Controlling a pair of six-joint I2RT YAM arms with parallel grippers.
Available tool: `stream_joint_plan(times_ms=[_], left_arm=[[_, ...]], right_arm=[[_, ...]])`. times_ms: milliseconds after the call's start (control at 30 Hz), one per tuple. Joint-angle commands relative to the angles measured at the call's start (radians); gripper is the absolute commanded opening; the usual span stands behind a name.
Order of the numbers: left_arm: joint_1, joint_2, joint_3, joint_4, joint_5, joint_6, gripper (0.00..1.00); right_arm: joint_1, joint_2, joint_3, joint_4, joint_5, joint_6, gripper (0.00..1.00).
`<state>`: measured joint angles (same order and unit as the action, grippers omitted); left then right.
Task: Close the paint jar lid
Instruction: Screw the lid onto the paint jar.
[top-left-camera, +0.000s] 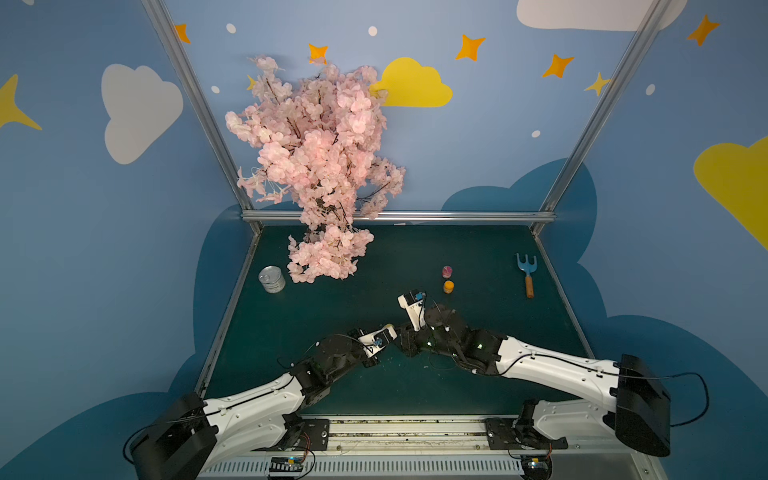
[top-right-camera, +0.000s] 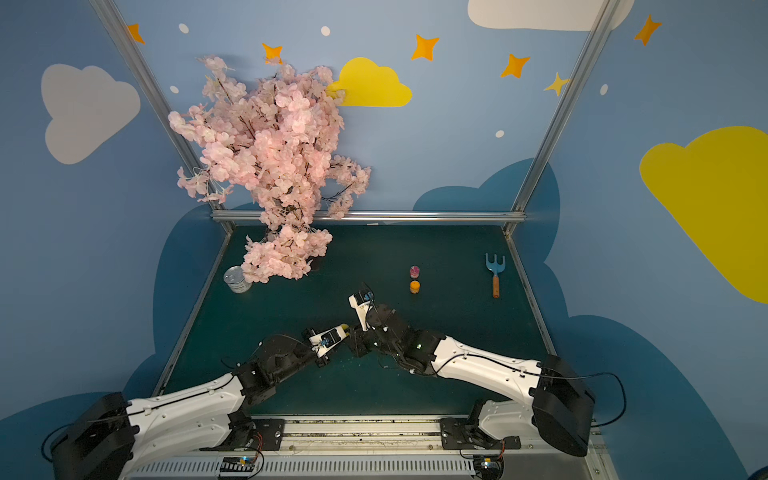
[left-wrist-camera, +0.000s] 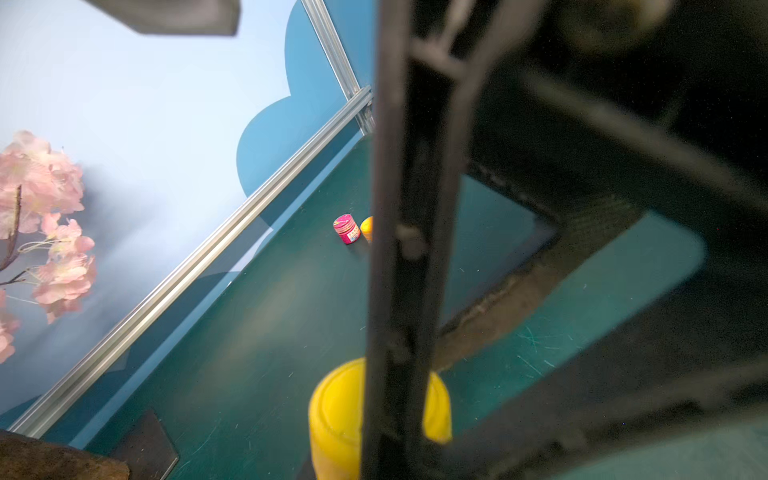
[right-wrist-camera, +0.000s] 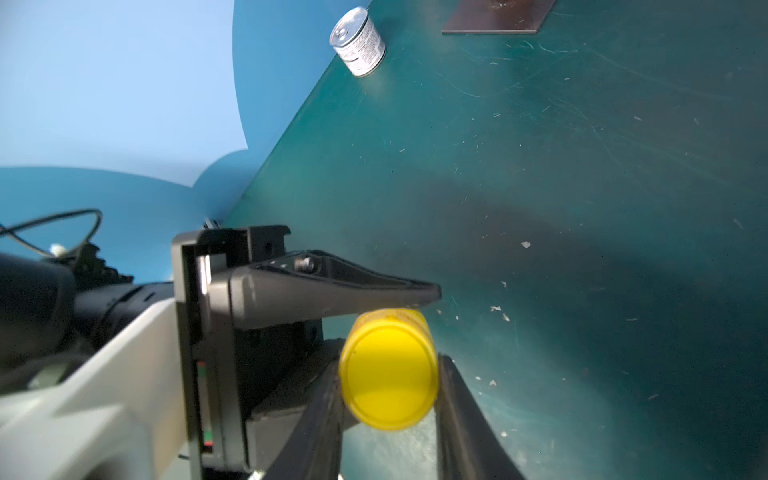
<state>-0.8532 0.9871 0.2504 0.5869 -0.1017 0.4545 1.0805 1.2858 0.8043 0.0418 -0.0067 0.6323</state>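
Grip: left fingers (right-wrist-camera: 353, 291) clamp the yellow paint jar (right-wrist-camera: 395, 319) by its body, tipped sideways over the middle of the desk (right-wrist-camera: 582, 166). The right fingers (right-wrist-camera: 463, 415) pinch the lid (right-wrist-camera: 388, 370) rim. One arm steadies, likely so the other can twist. Tightness unclear.

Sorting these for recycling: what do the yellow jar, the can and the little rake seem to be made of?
The yellow jar looks like plastic: opaque, smooth, softly glossy. The can is metal: shiny silver top, printed label around it. The rake has a blue head, painted metal or plastic, I cannot tell; its brown matte handle looks wooden.
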Motion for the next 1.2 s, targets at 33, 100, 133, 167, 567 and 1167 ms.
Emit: stream_joint_plan(times_ms=[33,100,133,167,567,1167], left_arm=[[-0.005,-0.039,0.023,0.162,-0.033,0.026,0.29],[-0.005,-0.037,0.022,0.162,-0.033,0.029,0.29],[-0.004,-0.034,0.022,0.162,-0.033,0.031,0.29],[-0.005,-0.033,0.024,0.162,-0.033,0.031,0.29],[0.0,0.009,0.056,0.11,-0.018,0.031,0.3],[0.008,0.053,0.138,-0.057,0.548,-0.023,0.33]], right_arm=[[-0.004,0.008,-0.041,-0.033,0.098,0.153,0.0],[-0.005,0.0,-0.048,-0.041,0.124,0.2,0.0],[-0.004,0.0,-0.05,-0.035,0.125,0.213,0.0],[-0.004,-0.001,-0.047,-0.038,0.123,0.217,0.0],[-0.005,-0.107,-0.122,-0.133,0.166,0.211,0.64],[-0.033,-0.587,-0.306,-0.063,-0.123,-0.693,0.63]])
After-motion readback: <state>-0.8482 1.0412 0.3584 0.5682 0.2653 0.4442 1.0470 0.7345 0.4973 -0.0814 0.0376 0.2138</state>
